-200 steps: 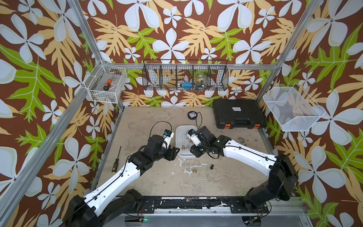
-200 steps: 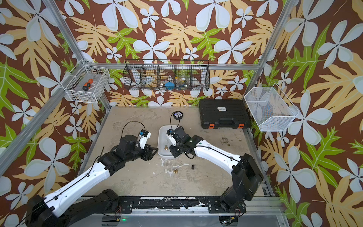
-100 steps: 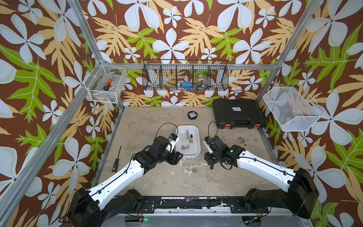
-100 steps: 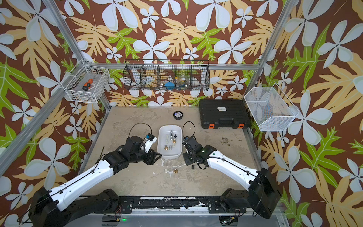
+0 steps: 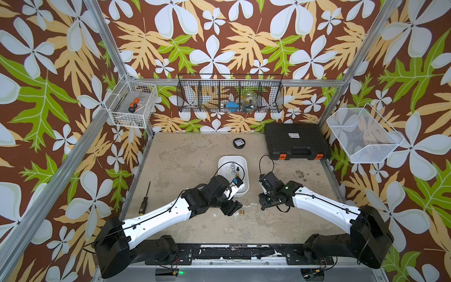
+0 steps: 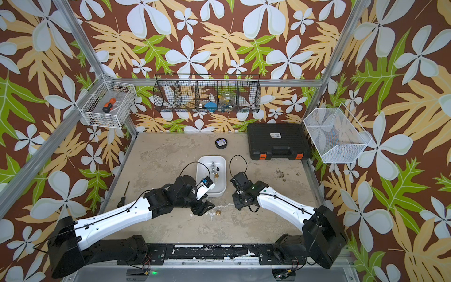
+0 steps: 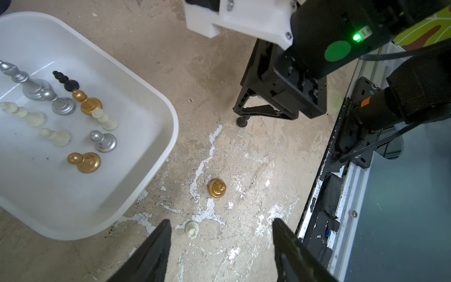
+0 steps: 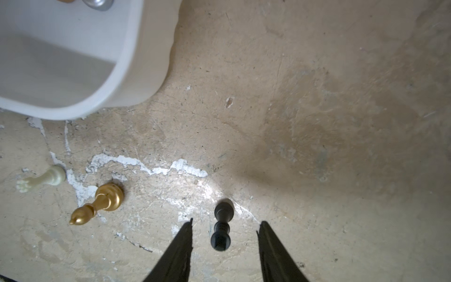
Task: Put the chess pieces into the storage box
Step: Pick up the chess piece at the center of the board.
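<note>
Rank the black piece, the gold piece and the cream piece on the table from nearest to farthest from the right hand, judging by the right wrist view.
1. black piece: inside the open right hand, with a gap on each side.
2. gold piece: farther off, toward the robot's left.
3. cream piece: beyond the gold piece, on that same side.
</note>
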Controlling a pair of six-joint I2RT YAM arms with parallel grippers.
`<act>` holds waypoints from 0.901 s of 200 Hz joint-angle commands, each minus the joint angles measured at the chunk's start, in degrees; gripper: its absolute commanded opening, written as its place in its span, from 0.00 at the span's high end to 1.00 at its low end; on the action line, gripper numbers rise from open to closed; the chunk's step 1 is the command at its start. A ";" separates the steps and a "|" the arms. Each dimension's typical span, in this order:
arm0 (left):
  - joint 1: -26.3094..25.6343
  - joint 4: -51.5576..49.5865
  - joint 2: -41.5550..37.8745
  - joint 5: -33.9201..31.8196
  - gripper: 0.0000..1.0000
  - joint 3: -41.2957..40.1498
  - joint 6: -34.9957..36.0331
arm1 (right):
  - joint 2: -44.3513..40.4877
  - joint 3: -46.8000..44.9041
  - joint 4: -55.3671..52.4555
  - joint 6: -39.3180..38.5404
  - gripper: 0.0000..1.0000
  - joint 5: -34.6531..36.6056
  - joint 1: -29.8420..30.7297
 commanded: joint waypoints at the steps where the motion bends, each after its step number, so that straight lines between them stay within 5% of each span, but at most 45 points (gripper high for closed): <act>1: -0.27 1.57 0.29 0.82 0.33 -0.15 1.75 | 0.86 -0.81 0.91 0.44 0.55 0.56 -0.33; 180: -0.48 2.39 0.29 -1.64 0.32 -1.03 1.97 | 0.85 -3.52 4.10 -0.93 0.74 -3.95 -1.08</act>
